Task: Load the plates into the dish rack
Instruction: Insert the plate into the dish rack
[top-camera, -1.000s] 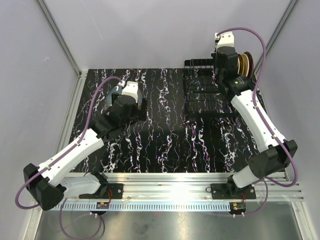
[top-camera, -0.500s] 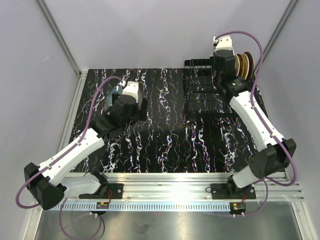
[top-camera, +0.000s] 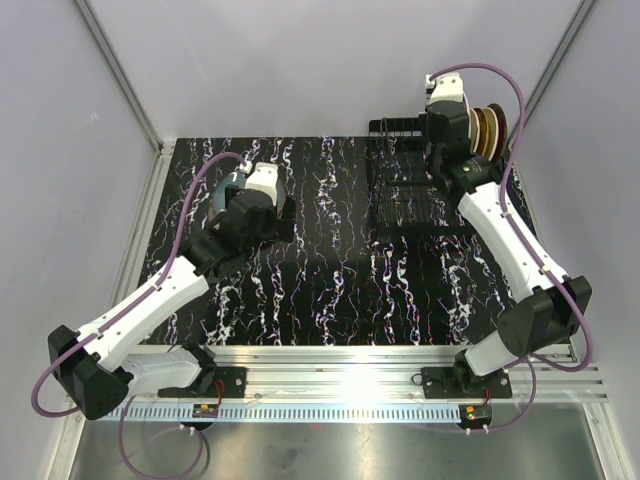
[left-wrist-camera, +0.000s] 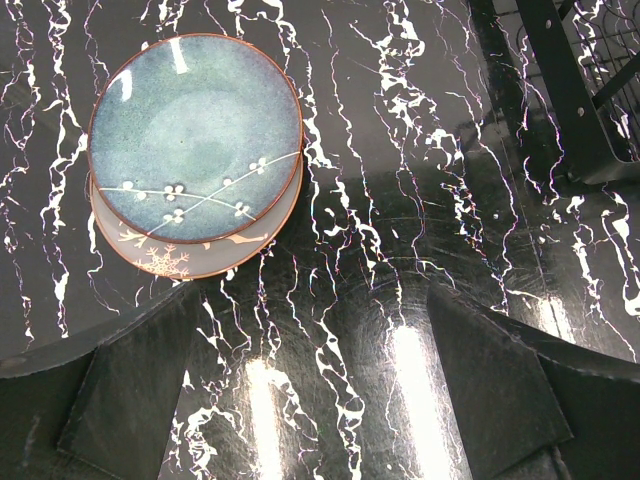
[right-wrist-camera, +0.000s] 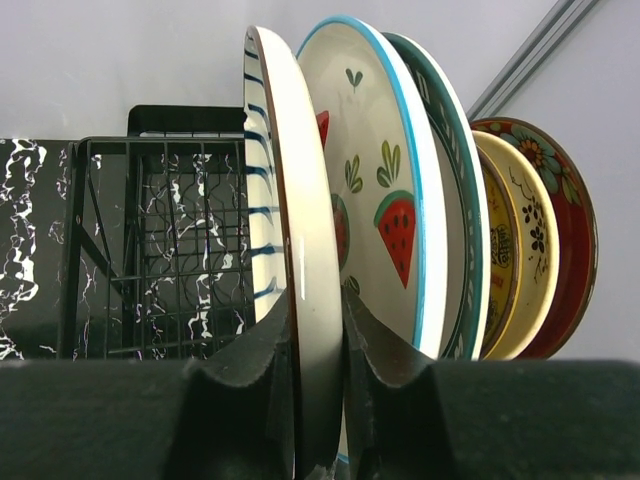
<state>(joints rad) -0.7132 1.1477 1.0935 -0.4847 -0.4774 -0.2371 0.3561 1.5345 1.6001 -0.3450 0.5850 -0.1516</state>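
Robot test cell in a lab, not a home kitchen: left arm (top-camera: 150, 303) and right arm (top-camera: 510, 240), white and black, stand bolted to a slotted aluminium rail (top-camera: 340, 375) at the near edge of a black marbled table (top-camera: 330, 290), with purple cables (top-camera: 33, 398) looped along them. Plain pale walls (top-camera: 320, 60) close off the left, far and right sides, and bare metal frame struts (top-camera: 115, 72) run up the corners. Kitchenware on the table: plates (right-wrist-camera: 385, 200) upright in a black wire dish rack (top-camera: 405, 195) at far right.

Perhaps five patterned plates (right-wrist-camera: 380, 200) upright in black wire dish rack (right-wrist-camera: 190, 120), blue-grey plate (left-wrist-camera: 195, 135) stacked flat on cream plate (left-wrist-camera: 190, 258)
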